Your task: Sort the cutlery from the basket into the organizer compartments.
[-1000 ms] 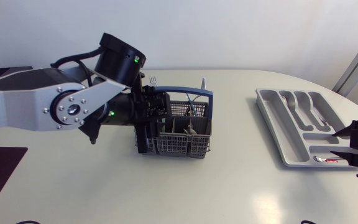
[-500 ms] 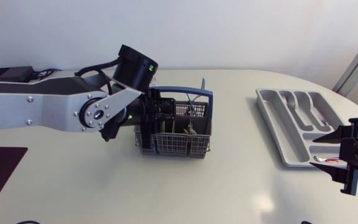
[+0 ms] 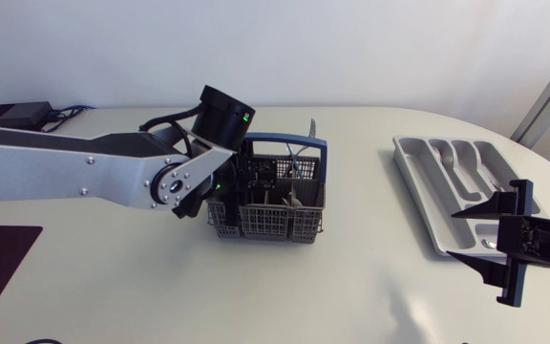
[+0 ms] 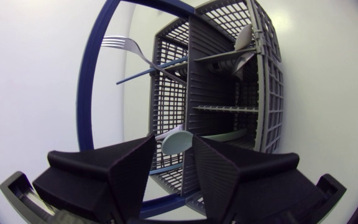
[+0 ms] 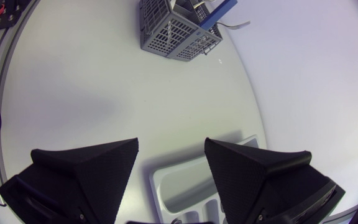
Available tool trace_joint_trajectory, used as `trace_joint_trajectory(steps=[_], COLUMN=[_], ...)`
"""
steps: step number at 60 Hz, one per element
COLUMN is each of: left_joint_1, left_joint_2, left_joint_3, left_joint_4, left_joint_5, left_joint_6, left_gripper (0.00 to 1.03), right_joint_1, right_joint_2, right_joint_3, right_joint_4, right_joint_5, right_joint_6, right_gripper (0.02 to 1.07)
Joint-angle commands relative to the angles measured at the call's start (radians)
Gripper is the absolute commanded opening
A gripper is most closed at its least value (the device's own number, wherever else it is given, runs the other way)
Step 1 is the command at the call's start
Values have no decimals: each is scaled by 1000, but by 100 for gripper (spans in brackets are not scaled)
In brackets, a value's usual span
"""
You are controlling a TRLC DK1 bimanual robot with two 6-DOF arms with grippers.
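Left gripper (image 4: 173,139) stands open at the basket (image 4: 222,81), a pale spoon (image 4: 179,142) between its fingers. Right gripper (image 5: 171,144) gapes near the organizer (image 5: 179,182).

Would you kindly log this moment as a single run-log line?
left gripper open at basket, spoon between fingers | right gripper open, empty, by organizer | fork in basket

No lettering, label, number or sign can be read anywhere on the table, neither on the basket (image 3: 265,225) at centre nor on the organizer (image 3: 416,187) at right.
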Motion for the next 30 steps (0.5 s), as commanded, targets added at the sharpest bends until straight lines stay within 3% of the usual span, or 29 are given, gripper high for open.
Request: trace_joint_trajectory(steps=[1,7,25,30], left_joint_1=[11,12,15,17], left_joint_2=[30,39,28,17], left_joint_3=[22,21,15,11], left_joint_4=[12,7,-59,-73], left_joint_5=[-11,-12,-12,-12], left_joint_6=[38,43,49,49], left_gripper=[42,42,20,20], right_joint_1=[40,103,329,378], right_joint_2=[-21,-49,-154,-167], right_joint_3=[-35,-43,-81,-87], right_joint_4=[-9,-6,74,97], right_joint_5=[1,11,79,106], right_joint_6=[45,111,350,392], right_gripper=[79,79,79,82])
